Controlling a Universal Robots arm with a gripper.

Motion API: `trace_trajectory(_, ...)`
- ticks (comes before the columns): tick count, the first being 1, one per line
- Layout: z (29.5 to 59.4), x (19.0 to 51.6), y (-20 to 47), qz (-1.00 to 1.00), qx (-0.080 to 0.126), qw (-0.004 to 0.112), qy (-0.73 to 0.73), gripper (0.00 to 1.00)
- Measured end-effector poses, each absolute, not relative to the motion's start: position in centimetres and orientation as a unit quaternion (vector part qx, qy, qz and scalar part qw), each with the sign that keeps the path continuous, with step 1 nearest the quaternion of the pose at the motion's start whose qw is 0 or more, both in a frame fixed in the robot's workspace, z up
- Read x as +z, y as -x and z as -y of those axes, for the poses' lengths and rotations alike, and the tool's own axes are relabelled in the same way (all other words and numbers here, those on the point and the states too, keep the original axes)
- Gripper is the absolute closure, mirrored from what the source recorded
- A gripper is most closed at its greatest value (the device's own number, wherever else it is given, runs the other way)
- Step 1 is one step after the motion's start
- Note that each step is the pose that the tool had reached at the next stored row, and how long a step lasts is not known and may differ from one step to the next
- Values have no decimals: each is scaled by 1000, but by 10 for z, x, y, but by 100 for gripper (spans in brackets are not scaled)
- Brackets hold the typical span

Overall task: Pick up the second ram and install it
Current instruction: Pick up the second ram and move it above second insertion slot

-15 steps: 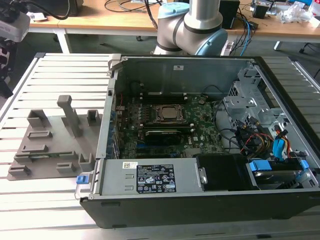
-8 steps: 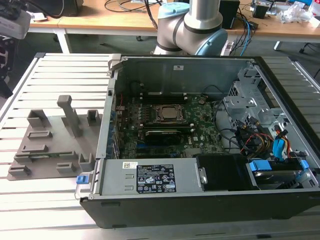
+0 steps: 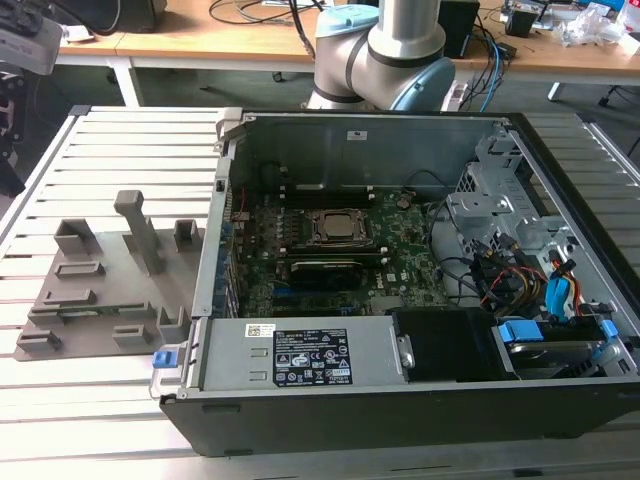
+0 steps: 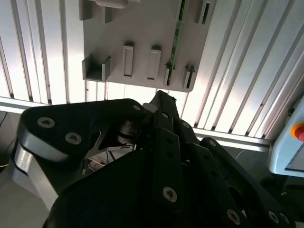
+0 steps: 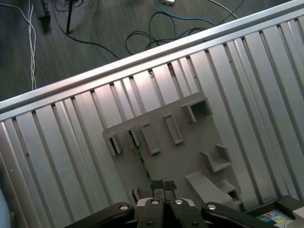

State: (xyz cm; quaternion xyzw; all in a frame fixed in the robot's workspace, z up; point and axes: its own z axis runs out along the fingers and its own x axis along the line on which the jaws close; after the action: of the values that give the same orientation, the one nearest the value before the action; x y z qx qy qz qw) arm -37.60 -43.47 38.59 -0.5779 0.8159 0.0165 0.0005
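The second ram (image 5: 140,160) is a thin green stick standing on edge in a slot of the grey holder tray (image 5: 175,161). In the second wrist view the ram (image 4: 175,38) runs along the tray (image 4: 142,28) beyond the gripper's black linkage (image 4: 164,142). My gripper (image 5: 163,185) hangs well above the tray, roughly over the near end of the stick. Its two fingertips are pressed together with nothing between them, and it is not touching the ram.
The open computer case (image 3: 400,370) lies at the exterior view's right, with the motherboard's CPU socket (image 3: 340,228) and a dark long module (image 3: 325,268) beside it. The tray (image 3: 100,300) sits on the slatted metal table (image 3: 120,150) left of the case. Cables lie on the floor (image 5: 142,33).
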Motion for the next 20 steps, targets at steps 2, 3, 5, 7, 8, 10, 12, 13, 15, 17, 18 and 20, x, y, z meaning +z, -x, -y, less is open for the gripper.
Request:
trace_trajectory(2,435,386,376,-811,16,0,585,89)
trace_trajectory(3,435,386,376,-809,16,0,588,89)
trace_trajectory(5,435,386,376,-805,16,0,593,89)
trace_trajectory(7,435,386,376,-803,16,0,596,89)
trace_trajectory(8,435,386,376,-802,16,-1,598,89)
trace_trajectory(10,435,386,376,-798,15,-1,602,89)
trace_trajectory(12,435,386,376,-796,15,-1,605,89)
trace_trajectory(13,435,386,376,-794,15,-1,608,89)
trace_trajectory(15,435,386,376,-792,15,-2,610,89)
trace_trajectory(17,435,386,376,-790,14,-2,612,89)
trace_trajectory(18,435,386,376,-789,14,-2,614,89)
trace_trajectory(20,435,386,376,-782,13,-3,623,89)
